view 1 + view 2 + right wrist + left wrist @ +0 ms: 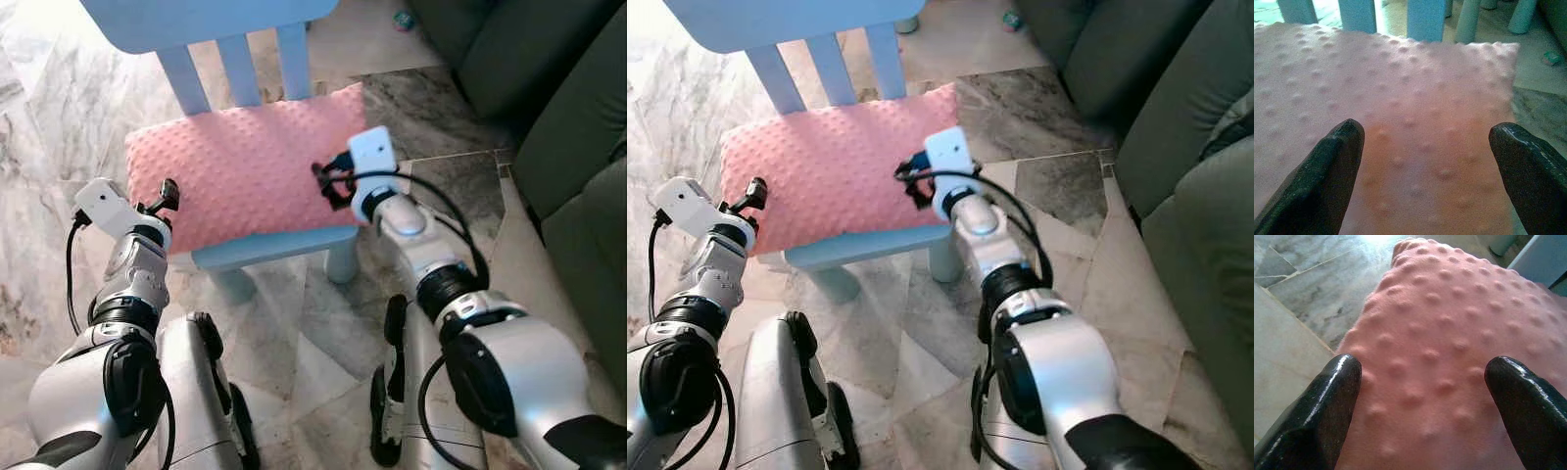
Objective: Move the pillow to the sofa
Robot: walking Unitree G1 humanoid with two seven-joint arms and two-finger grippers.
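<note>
In the left eye view, a pink dotted pillow [240, 166] is lying flat on the seat of a small light-blue chair [274, 245], covering nearly the whole seat and overhanging its far right corner. The chair is standing on a marble floor [59, 108], and its back slats are rising behind the pillow. The dark green sofa [568, 127] is sitting to the right, well apart from the chair. The left claw [165, 196] is reaching in at the pillow's left edge, and the right claw [331, 181] is hovering over the pillow's right part, near the front edge of the seat. A small object, too small to identify, is lying on the floor near the sofa at the top.

In the right eye view, the same layout is showing: the left claw [752, 194] is sitting just beside the pillow's left edge, and the right claw [914, 181] is poised above the pillow near its right side. The robot's legs are standing on the floor in front of the chair.

In the left wrist view, the two black fingers [1312, 416] are standing wide apart with the pillow's bumpy surface between them; nothing is being clamped.

In the right wrist view, the fingers [1322, 181] are likewise spread apart above the pillow, with the blue chair slats showing beyond its far edge.
</note>
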